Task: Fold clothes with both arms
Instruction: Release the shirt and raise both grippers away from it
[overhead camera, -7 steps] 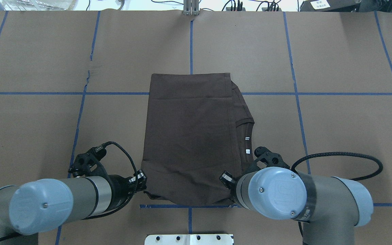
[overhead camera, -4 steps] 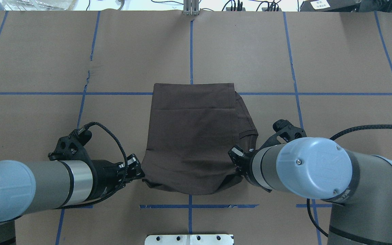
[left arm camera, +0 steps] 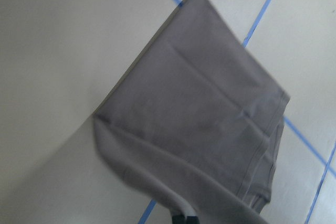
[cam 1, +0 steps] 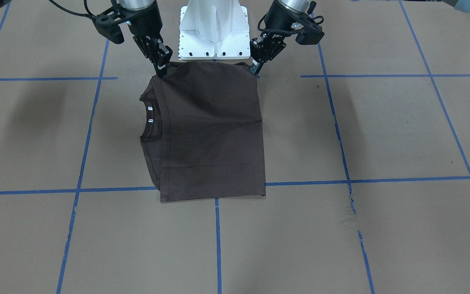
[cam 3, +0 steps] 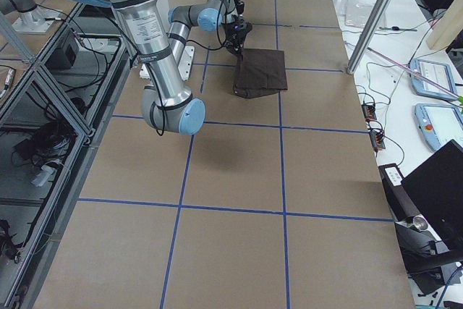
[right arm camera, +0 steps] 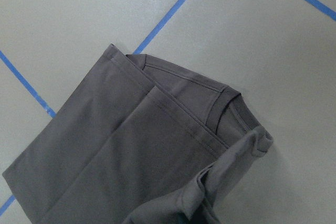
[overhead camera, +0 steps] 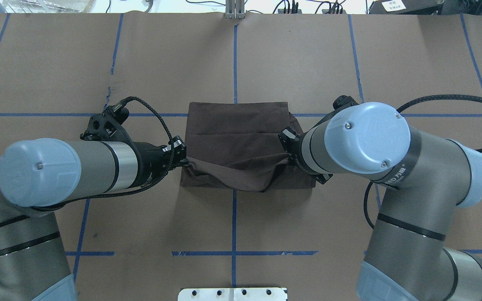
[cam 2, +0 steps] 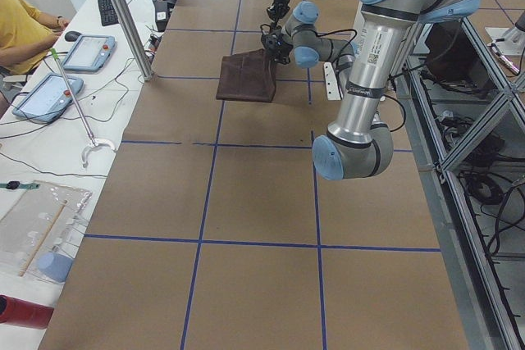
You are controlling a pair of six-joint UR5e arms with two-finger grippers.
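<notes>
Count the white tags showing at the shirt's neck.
2: an upper tag and a lower tag, stacked near the view-left edge of the T-shirt in the front-facing view; others may be hidden.

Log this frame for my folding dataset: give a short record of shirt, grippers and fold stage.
garment: dark brown T-shirt, folded narrow, collar on the robot's right
left gripper: shut on its near left corner
right gripper: shut on its near right corner
near edge: lifted off the table; far part lies flat
fold stage: near half not yet laid over far half
</notes>
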